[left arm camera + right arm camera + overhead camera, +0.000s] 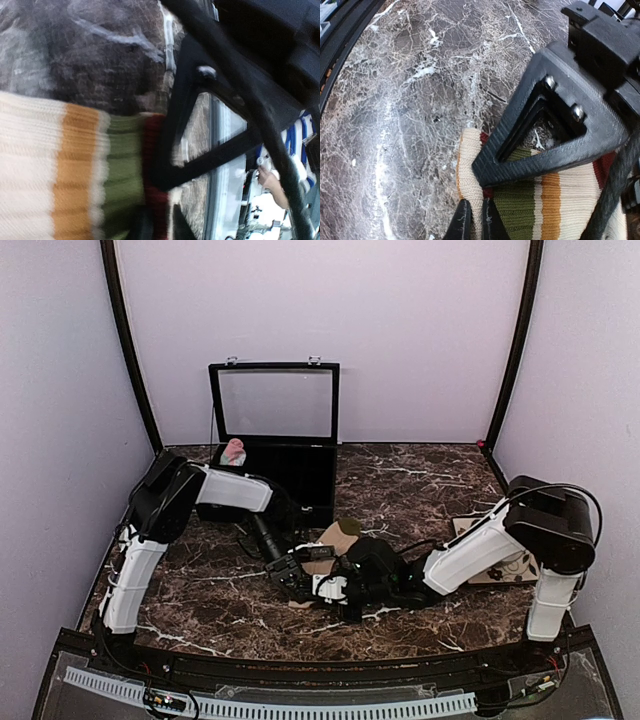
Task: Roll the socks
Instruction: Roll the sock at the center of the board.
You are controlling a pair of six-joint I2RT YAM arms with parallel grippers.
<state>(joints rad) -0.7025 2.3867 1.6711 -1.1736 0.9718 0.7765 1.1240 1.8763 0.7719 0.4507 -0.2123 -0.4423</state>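
The tan sock (338, 537) with orange, olive and maroon stripes lies at the table's middle, between both grippers. In the left wrist view the sock (75, 170) fills the lower left, and my left gripper (160, 225) is partly open at its maroon cuff. In the right wrist view my right gripper (477, 222) pinches the cream edge of the sock (555, 205). The left gripper's black finger (520, 150) lies across the fabric. From above, the left gripper (300, 575) and the right gripper (338, 587) meet. The pink sock (234, 451) sits in the black box.
An open black box (300, 480) with a clear lid stands at the back, just behind the left arm. A tan patterned card (500, 568) lies under the right arm at the right. The table is dark marble (420, 490), walled on three sides.
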